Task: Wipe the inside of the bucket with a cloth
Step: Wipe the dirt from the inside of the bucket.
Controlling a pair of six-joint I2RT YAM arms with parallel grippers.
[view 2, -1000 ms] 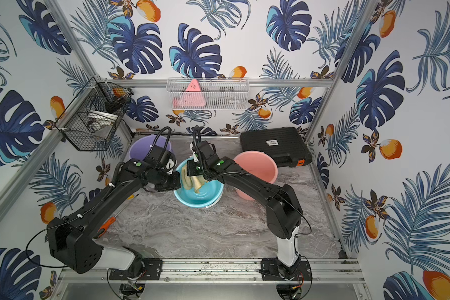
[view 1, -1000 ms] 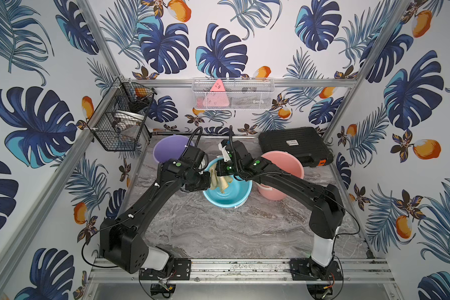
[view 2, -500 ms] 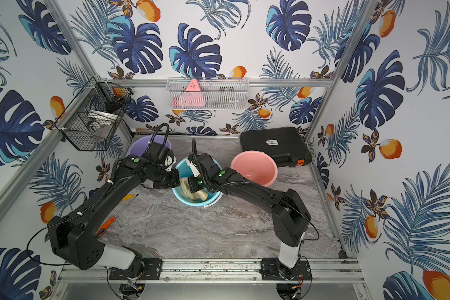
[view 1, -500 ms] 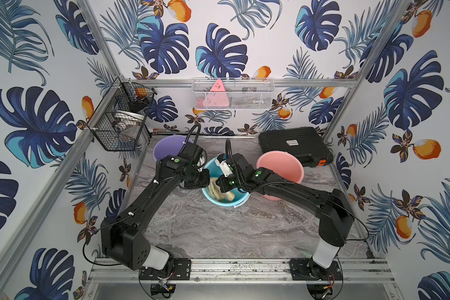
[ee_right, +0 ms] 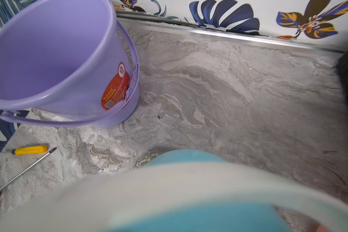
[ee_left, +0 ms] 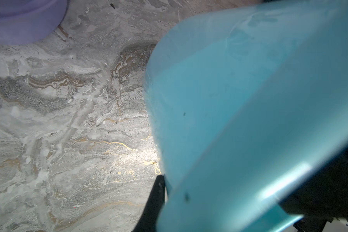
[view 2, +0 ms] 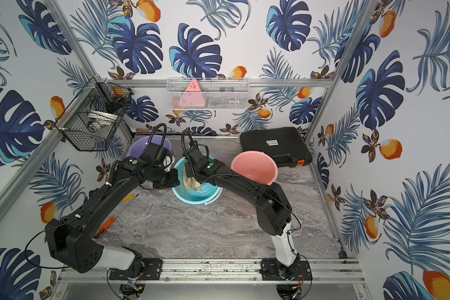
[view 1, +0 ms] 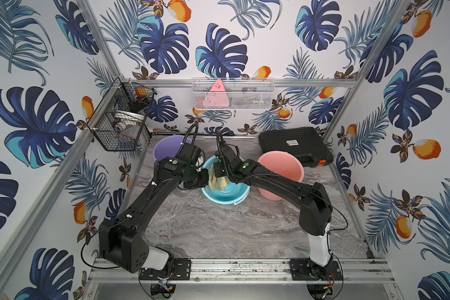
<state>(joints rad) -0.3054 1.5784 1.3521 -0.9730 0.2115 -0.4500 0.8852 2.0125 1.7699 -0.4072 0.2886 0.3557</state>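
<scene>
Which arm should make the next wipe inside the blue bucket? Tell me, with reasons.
Right. The right gripper is shut on the cloth, which hangs inside the blue bucket; the left gripper is clamped on the rim, probably steadying it.

The cloth [view 1: 217, 181] sits in the middle bucket [view 1: 225, 198], between the left bucket [view 1: 166, 148] and right bucket [view 1: 281, 166].

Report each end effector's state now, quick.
Left end effector: closed on the blue bucket's rim.
Right end effector: closed on the cloth, which hangs into that bucket.
</scene>
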